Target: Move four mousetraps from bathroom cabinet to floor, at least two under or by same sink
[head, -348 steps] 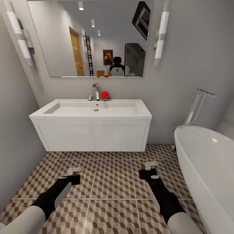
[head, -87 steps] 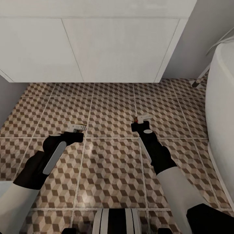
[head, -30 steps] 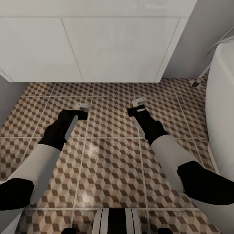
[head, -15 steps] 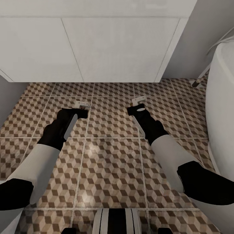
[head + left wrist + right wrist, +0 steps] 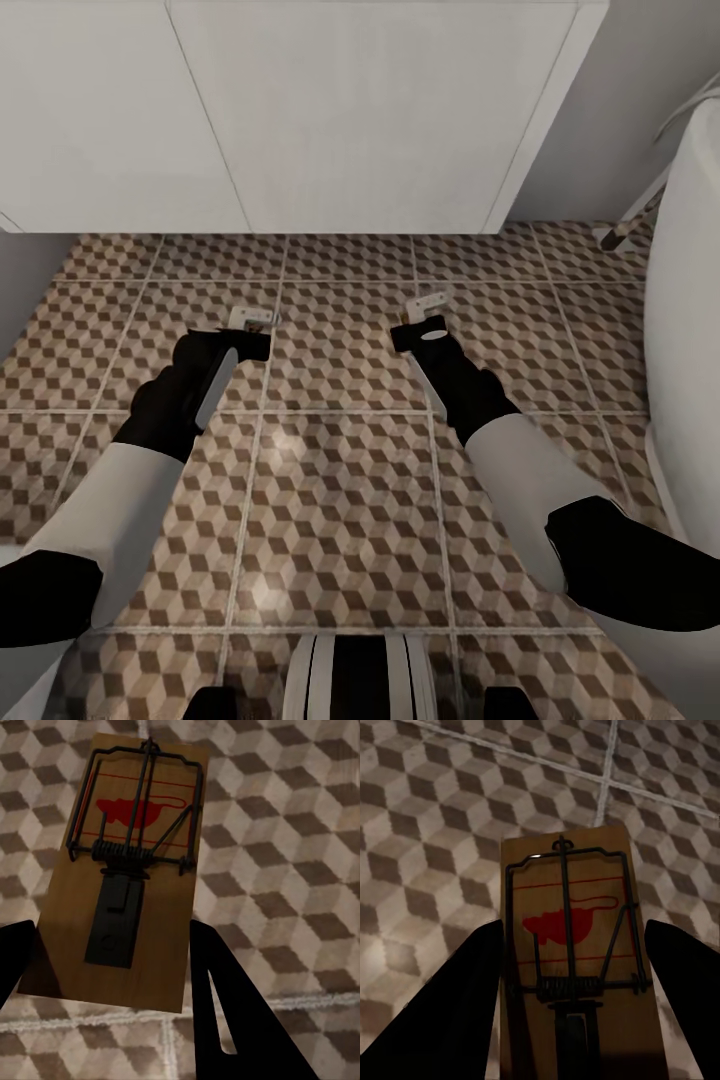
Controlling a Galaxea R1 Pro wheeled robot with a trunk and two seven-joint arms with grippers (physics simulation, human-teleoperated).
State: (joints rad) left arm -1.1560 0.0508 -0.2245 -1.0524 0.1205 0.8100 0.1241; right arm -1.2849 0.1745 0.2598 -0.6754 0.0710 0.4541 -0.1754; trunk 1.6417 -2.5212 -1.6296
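The left hand grips a flat tan wooden mousetrap with dark wire and a red mark between its black fingers, low over the brown-and-cream cube-patterned tiled bathroom floor. The right hand likewise holds a second tan wooden mousetrap, both near the white vanity.
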